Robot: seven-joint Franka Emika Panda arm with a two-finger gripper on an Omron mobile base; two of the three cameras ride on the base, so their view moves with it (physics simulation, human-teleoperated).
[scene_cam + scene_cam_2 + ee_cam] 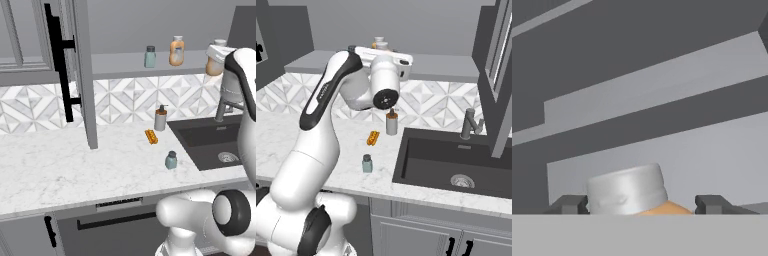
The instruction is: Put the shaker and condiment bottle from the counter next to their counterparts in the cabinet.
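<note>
**Setting the bottle beside its twin**

We hold the small waisted orange-tan condiment bottle (214,64) at shelf height in the grey wall cabinet (125,62), our gripper (642,205) clamped on it just below its whitish cap. We should lower it upright near the identical bottle (176,51), clear of the teal-grey shaker (150,57). The other shaker (171,160) waits on the white marble counter (75,165). No label writing is legible.

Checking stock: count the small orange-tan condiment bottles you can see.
2: one orange-tan waisted bottle standing on the grey cabinet shelf beside the teal-grey shaker; another at the gripper further right. Others may be hidden.
</note>
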